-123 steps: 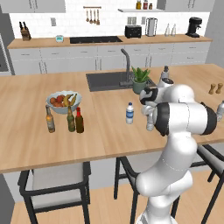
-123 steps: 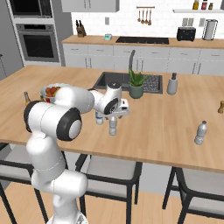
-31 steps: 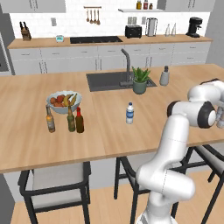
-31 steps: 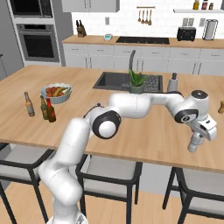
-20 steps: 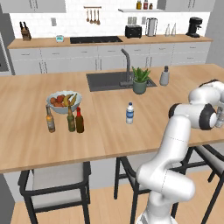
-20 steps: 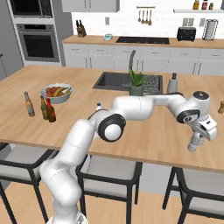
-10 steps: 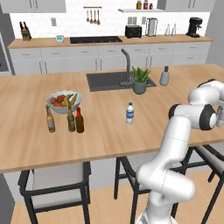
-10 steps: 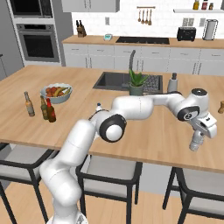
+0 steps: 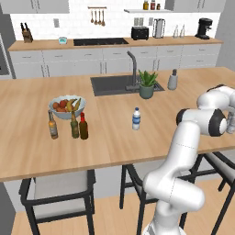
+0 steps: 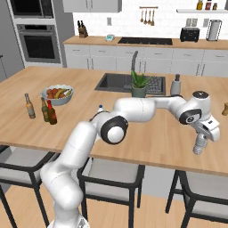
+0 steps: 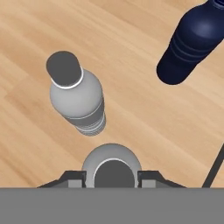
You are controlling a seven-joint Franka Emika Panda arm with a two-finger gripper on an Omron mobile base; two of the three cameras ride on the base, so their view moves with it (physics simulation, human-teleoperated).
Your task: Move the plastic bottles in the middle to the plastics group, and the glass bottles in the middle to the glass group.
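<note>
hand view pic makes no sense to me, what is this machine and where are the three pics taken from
It is a white robot arm on a base that can drive, in a simulated kitchen. Two pictures come from cameras on the base, behind the arm to its left and right, looking over a wooden counter. The third looks down from the hand itself. There the pincer is closed on a plain grey plastic bottle, seen from above, close beside a second grey bottle standing on the wood. Elsewhere on the counter stand a blue-label bottle, three glass bottles and a fruit bowl.
</note>
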